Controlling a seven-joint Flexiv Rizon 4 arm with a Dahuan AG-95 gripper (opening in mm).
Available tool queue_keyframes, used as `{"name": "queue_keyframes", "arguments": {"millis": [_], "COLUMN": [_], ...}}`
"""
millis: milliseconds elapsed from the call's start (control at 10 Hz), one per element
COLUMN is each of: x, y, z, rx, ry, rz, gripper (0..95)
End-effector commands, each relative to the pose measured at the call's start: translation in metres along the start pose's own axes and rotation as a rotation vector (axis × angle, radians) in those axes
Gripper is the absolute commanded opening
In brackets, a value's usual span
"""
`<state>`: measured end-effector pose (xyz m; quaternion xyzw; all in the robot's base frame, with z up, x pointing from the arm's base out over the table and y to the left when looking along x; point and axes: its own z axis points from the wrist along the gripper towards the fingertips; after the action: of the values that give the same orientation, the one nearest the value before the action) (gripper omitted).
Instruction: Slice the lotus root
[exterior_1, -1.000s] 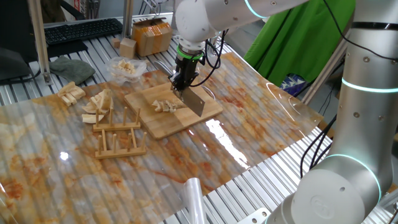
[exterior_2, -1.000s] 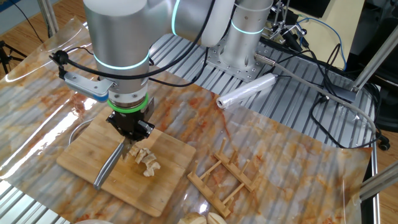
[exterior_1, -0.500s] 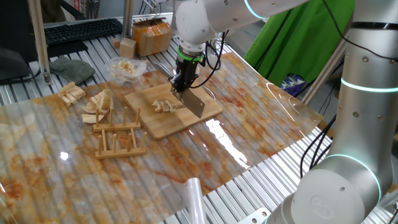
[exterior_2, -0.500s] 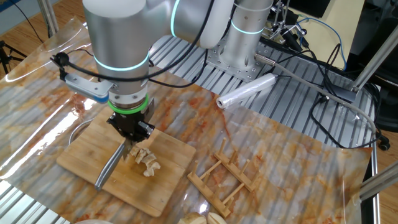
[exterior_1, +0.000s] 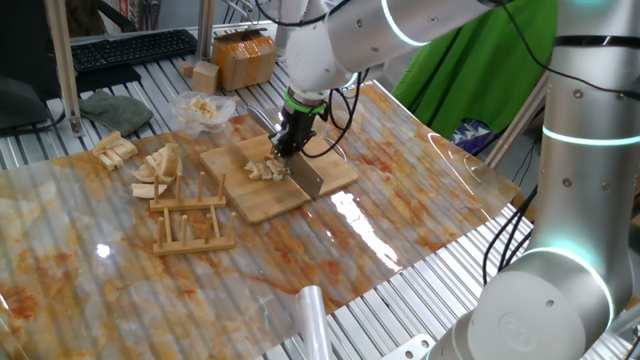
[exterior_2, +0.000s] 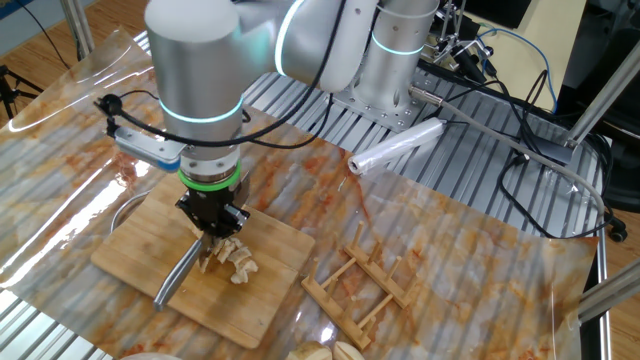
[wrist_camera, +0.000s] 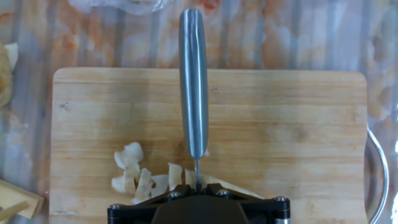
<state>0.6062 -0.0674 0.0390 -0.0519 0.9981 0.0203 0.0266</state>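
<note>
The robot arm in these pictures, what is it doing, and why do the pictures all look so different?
It is one robot arm with a two-finger gripper on its end, like a pinching hand. The fingers are shut on a knife, pointing down over a wooden cutting board. The blade sits in the small pale lotus root pieces on the board.

Two pictures come from cameras standing at different sides of the table. The third comes from a camera on the hand, looking straight down, so the knife looks like a grey bar.

Also on the table: a little wooden rack, bigger tan chunks and a roll of clear film.
</note>
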Motion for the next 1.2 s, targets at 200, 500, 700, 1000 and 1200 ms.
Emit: {"name": "queue_keyframes", "arguments": {"millis": [200,500,700,1000,1200], "x": [-0.002,-0.001,-0.004,-0.008,-0.008], "y": [0.002,0.004,0.005,0.009,0.009], "z": [0.0,0.005,0.005,-0.02,-0.023], "rx": [-0.005,-0.016,-0.018,0.009,0.017], "ry": [0.015,-0.006,0.0,0.044,0.049], "rz": [0.012,0.024,0.021,0.022,0.019], "gripper": [0.0,0.0,0.0,0.0,0.0]}}
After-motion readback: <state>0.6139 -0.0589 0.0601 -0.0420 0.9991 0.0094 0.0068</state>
